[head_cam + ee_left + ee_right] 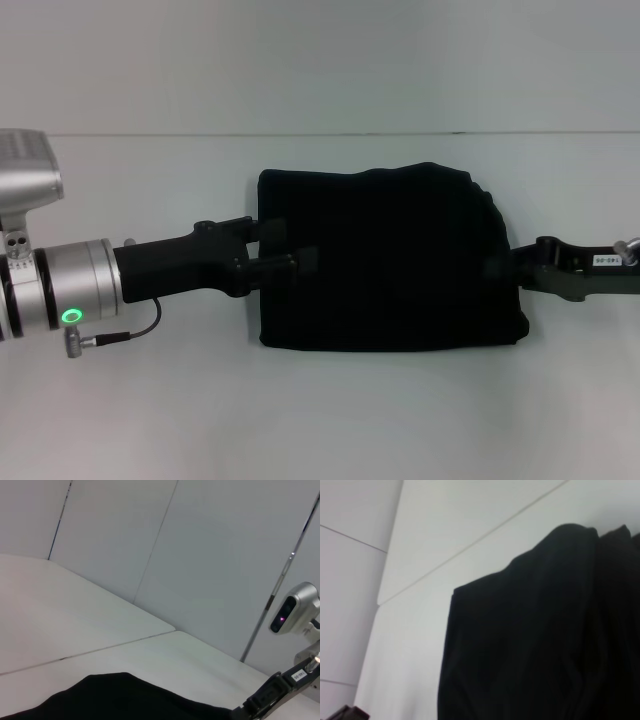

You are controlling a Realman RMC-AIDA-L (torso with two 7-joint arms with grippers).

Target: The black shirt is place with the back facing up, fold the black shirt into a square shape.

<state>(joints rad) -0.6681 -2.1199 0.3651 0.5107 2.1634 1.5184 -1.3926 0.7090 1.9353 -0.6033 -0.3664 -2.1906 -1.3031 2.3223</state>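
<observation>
The black shirt (390,260) lies folded into a rough square in the middle of the white table (400,420), with its top right corner rounded and bunched. My left gripper (290,246) reaches in from the left, open, and its two fingers lie over the shirt's left edge. My right gripper (512,266) comes in from the right and meets the shirt's right edge, where its tips merge with the black fabric. The left wrist view shows the shirt (115,700) with the right arm (272,695) behind it. In the right wrist view the shirt (545,630) fills most of the picture.
A pale wall (320,60) rises behind the table's far edge. A seam line (100,647) runs across the tabletop. Bare table surface lies in front of and behind the shirt.
</observation>
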